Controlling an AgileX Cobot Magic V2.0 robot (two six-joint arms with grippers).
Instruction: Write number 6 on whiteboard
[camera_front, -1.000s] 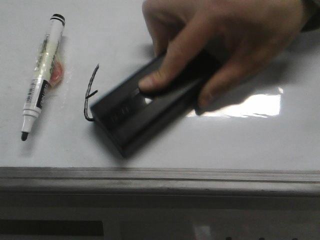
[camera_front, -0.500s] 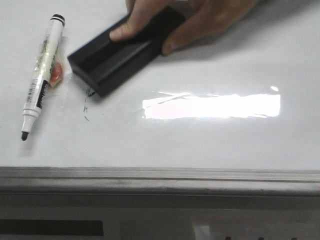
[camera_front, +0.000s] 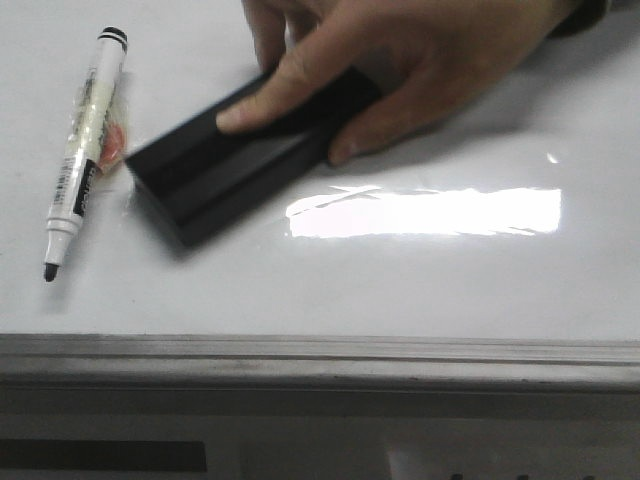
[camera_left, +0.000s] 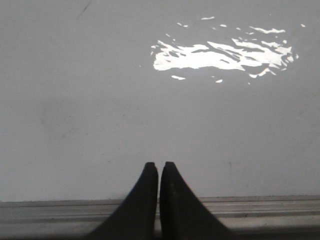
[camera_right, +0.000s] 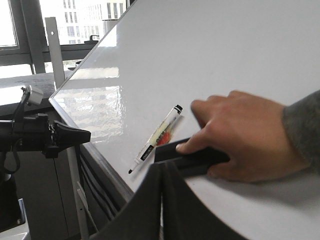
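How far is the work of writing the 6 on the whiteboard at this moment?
No 6 shows on the whiteboard. A person's hand presses a black eraser beside the uncapped marker, which nobody holds. Both grippers, left and right, are shut and empty. Taking the marker and writing the figure are left.

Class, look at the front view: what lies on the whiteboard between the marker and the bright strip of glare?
In the front view, the black eraser lies between the marker and the glare, pressed onto the whiteboard by a person's hand.
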